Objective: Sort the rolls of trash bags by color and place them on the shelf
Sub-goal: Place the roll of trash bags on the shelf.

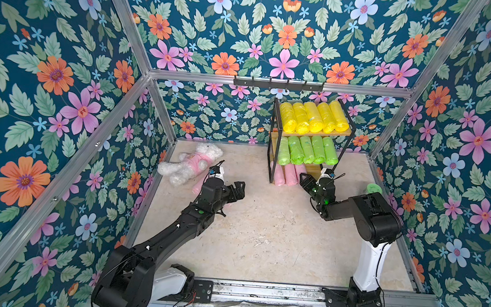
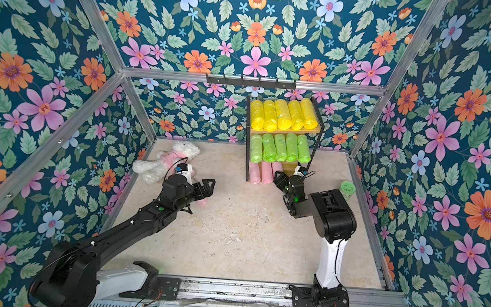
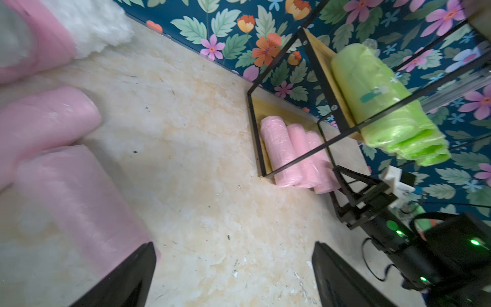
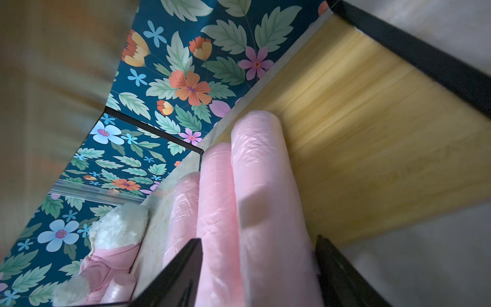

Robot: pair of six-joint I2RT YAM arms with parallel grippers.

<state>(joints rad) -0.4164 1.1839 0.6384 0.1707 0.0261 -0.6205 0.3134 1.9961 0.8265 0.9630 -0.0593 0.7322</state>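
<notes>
- Flowered dark-blue walls (image 1: 278, 28) close in a pale, stone-look surface (image 1: 261, 236), which I see from above and from both wrists.
- At the back of this surface the shelf (image 1: 272, 150) stands against the rear wall.
- Its top board carries five yellow rolls (image 1: 313, 117) side by side, and its middle board carries five green rolls (image 1: 304, 150).
- On the lowest board I count three pink rolls (image 3: 295, 156), touching each other and packed toward the left end.
- The right gripper (image 4: 257, 239) sits low at the shelf front. Its fingers are spread on both sides of the outermost pink roll and do not pinch it.
- Far to the left, a near loose roll (image 3: 79, 199) and a far loose roll (image 3: 47, 125), both pink, lie on the surface and touch each other.
- The left gripper (image 3: 233, 244) is spread wide and holds nothing; one finger is just beside the near loose roll.
- Behind these two rolls a white plush toy (image 1: 189, 163) in a pink shirt lies near the left wall.
- A green-lidded jar (image 1: 374, 190) stands by the right wall, partly hidden behind the right arm.
</notes>
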